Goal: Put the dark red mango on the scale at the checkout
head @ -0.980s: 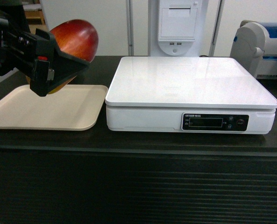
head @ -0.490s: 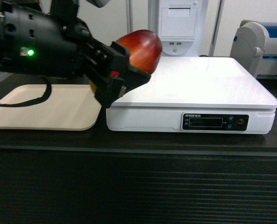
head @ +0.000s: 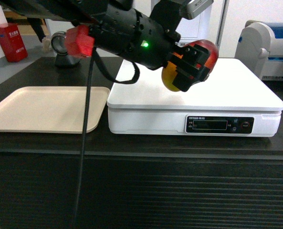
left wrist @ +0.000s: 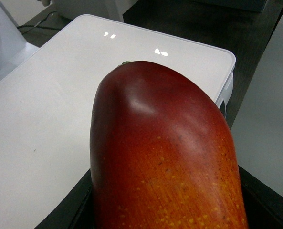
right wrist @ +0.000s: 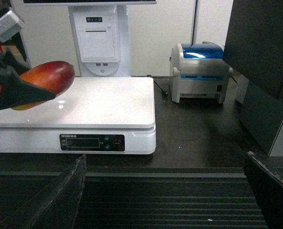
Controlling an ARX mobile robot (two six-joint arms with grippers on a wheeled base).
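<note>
We held the dark red mango (head: 198, 59) clamped in our left gripper (head: 191, 67) fingers above the scale (head: 236, 93); lowering and release remained.

Legible text was almost absent. The scale (head: 193, 98) carried a small line of white lettering on its black display panel (head: 219, 124), above the dark readout window; the characters were too small to be read in either the head view or the right wrist view. The red box (head: 10, 43) behind the counter bore faint markings that could not be made out.
</note>
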